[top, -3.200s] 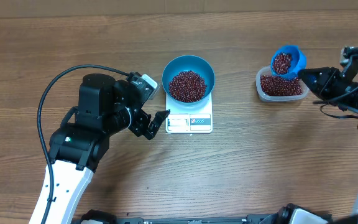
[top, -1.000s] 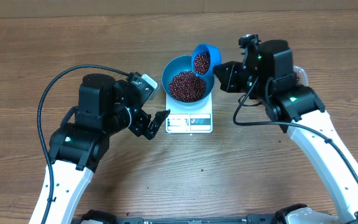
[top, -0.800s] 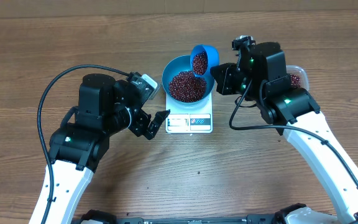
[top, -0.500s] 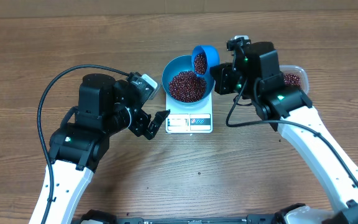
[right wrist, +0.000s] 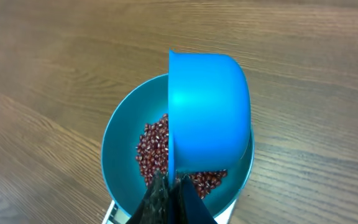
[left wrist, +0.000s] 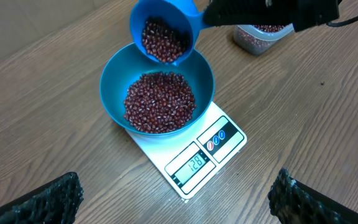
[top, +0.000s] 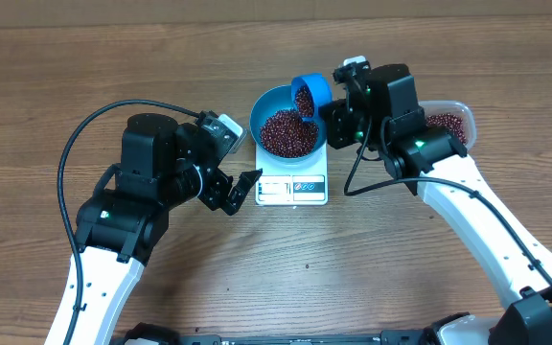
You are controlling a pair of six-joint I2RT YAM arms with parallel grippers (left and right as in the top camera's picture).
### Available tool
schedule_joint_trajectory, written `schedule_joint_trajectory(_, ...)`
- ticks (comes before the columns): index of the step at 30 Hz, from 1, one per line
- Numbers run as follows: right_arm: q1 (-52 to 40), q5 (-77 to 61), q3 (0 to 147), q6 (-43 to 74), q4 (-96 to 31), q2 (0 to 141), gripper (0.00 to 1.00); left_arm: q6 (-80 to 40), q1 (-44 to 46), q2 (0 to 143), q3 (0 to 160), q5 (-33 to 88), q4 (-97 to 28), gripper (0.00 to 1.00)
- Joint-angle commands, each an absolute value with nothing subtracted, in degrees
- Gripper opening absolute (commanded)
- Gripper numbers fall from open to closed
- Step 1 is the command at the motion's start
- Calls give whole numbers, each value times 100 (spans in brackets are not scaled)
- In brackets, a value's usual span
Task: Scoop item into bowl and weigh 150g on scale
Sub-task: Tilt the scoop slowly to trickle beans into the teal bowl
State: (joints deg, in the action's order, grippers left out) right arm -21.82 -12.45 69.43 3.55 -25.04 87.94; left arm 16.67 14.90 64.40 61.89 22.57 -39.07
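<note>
The blue bowl (top: 258, 117) stands on the white scale (top: 292, 189) and holds a heap of red-brown beans (top: 288, 132). My right gripper (top: 333, 107) is shut on the handle of a small blue scoop (top: 310, 92). The scoop is tipped over the bowl's far right rim with beans inside it (left wrist: 162, 38). From the right wrist the scoop's underside (right wrist: 210, 112) covers much of the bowl (right wrist: 114, 155), and the right gripper (right wrist: 170, 196) pinches its edge. The scale's display (left wrist: 194, 163) reads 128. My left gripper (top: 243, 191) hovers open just left of the scale, holding nothing.
A clear plastic tub (top: 448, 123) with more beans sits right of the bowl, partly behind my right arm. The left arm's black cable (top: 75, 144) loops over the table at the left. All around is bare wooden tabletop.
My right arm has shifted left and the scoop has tipped further over the bowl. The left arm has not moved.
</note>
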Motion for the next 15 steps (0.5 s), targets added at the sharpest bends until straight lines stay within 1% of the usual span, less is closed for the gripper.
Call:
schedule_joint_trajectory(1,-2300,-1203,7089,-357,-2447,8746,4,1627,1468,6451,6326,2381,-3900,100)
schedule_joint_trajectory(8,-2324,-1201,7089,-781,-2449,8748,4,1627,1468,6451,6326,2381,-3900,100)
schedule_joint_trajectory(15,-2324,-1203,7089,-843,-2447,8757,4,1627,1468,6451,6326,2381,-3900,100)
